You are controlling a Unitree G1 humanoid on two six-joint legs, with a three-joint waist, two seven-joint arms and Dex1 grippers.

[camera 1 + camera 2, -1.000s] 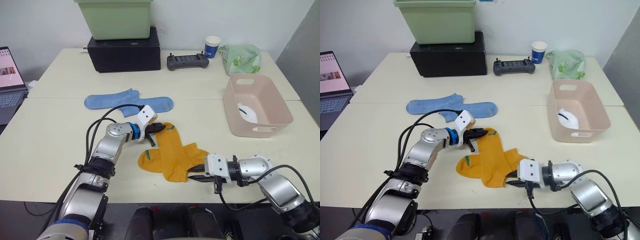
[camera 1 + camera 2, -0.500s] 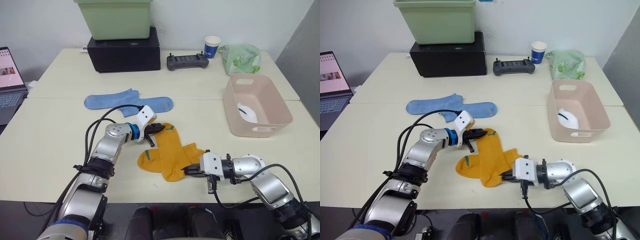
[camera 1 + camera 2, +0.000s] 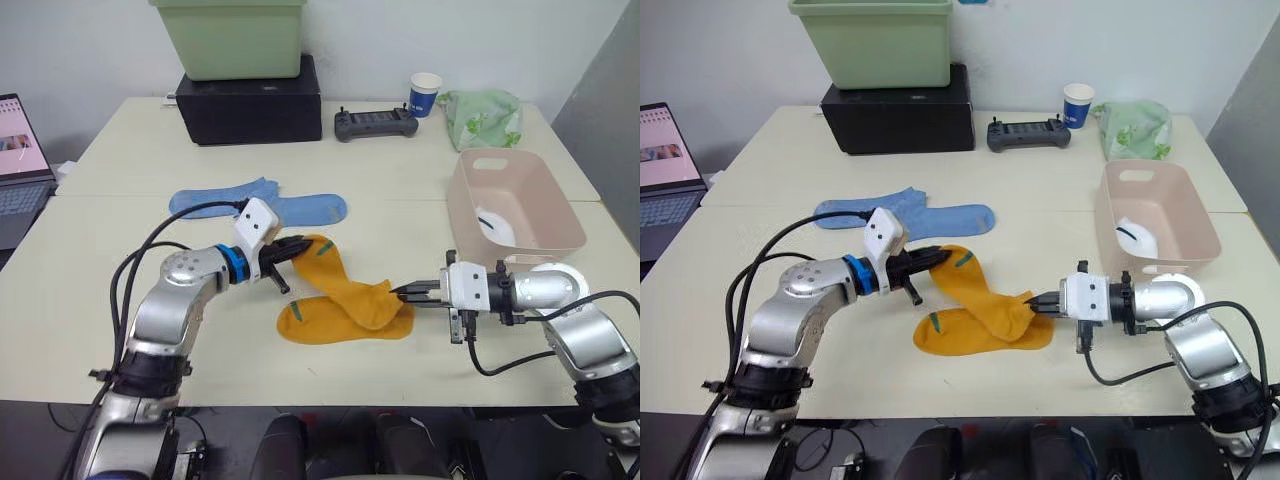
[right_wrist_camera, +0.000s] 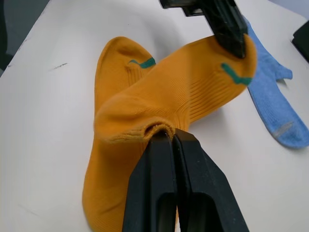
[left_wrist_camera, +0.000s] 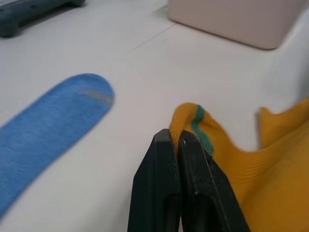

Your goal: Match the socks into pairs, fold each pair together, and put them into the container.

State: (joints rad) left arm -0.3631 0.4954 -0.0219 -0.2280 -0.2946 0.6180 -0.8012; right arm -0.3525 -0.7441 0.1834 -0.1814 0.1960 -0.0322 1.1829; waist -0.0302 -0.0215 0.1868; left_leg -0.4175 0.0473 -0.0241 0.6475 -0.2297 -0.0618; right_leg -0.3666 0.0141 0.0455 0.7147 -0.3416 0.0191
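At centre frame, the upper mustard sock [image 3: 345, 285] now stretches between both hands, pulled straighter over the lower mustard sock [image 3: 320, 322] than a second ago. The left hand [image 3: 296, 247] is clenched on its toe end, the right hand [image 3: 413, 293] on its cuff. The pair is not yet aligned for folding. Blue socks [image 3: 260, 203] lie above; the pink container [image 3: 520, 225] sits right.

Table [image 3: 100, 290]: blue socks [image 3: 300, 207], orange socks [image 3: 345, 310], pink tub [image 3: 520, 250].
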